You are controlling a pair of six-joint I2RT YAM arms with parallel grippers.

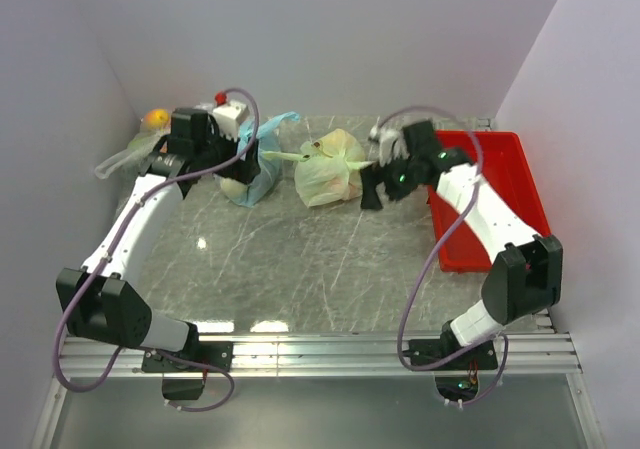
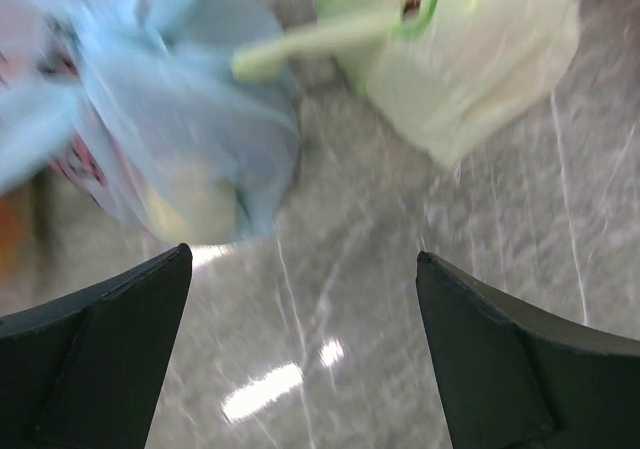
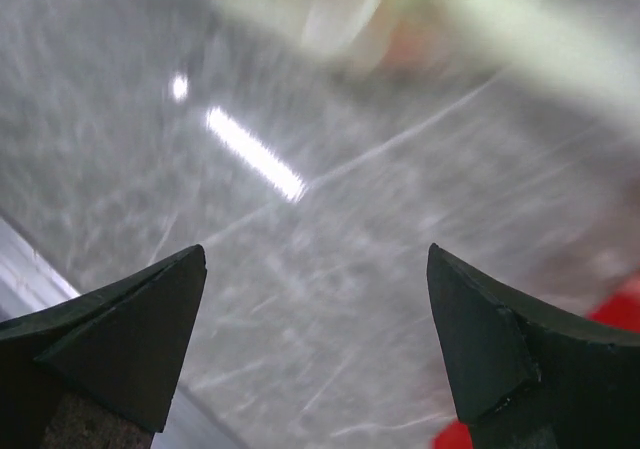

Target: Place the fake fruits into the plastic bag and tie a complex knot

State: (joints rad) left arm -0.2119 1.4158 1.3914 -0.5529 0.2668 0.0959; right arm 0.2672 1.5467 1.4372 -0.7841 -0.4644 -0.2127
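your left gripper (image 2: pixel 303 255) and right gripper (image 3: pixel 316 251) both stand spread wide, grasping nothing. the pale green plastic bag (image 1: pixel 330 172) sits bunched at the far middle of the table (image 1: pixel 300 264), between them. a light blue bag (image 1: pixel 250 186) lies just to its left, a red tray (image 1: pixel 500 174) to its right.

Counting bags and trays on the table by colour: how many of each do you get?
Pale green bag: 1
Light blue bag: 1
Clear bag: 1
Red tray: 1
Total: 4
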